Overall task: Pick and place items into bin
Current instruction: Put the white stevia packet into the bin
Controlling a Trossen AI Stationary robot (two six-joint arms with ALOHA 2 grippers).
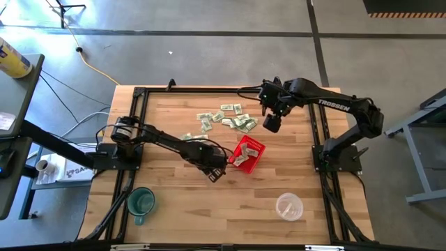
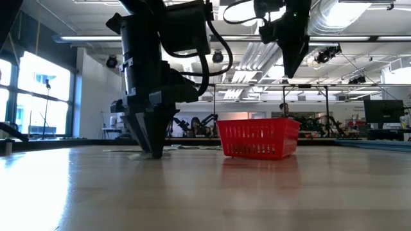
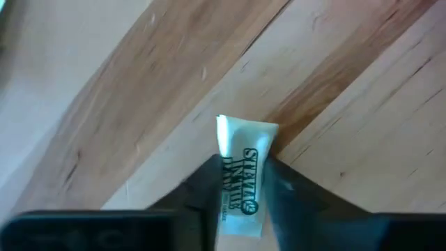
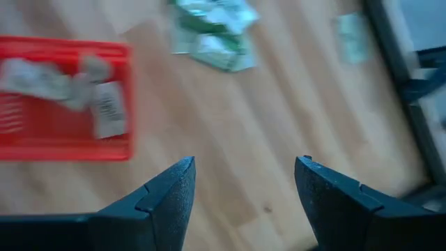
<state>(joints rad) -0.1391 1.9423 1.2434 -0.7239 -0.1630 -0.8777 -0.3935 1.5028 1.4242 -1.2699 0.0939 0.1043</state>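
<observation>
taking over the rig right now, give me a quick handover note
Left gripper: closing on a packet, low at the table just left of the red basket.
Right gripper: open, empty, raised over bare table to the right of the loose pile behind the basket.
Done: a few packets lie in the basket.
Left: drop that packet in, then clear the pile.

Your right pincer (image 4: pixel 240 192) hangs over bare table (image 4: pixel 279 118) with its two dark fingers (image 4: pixel 171 195) spread wide, nothing between them. The red basket (image 4: pixel 66 150) sits off to one side with a few slips (image 4: pixel 104 108) inside. A loose pile of green-white slips (image 4: pixel 212 31) lies farther out on the wood, apart from the basket.
</observation>
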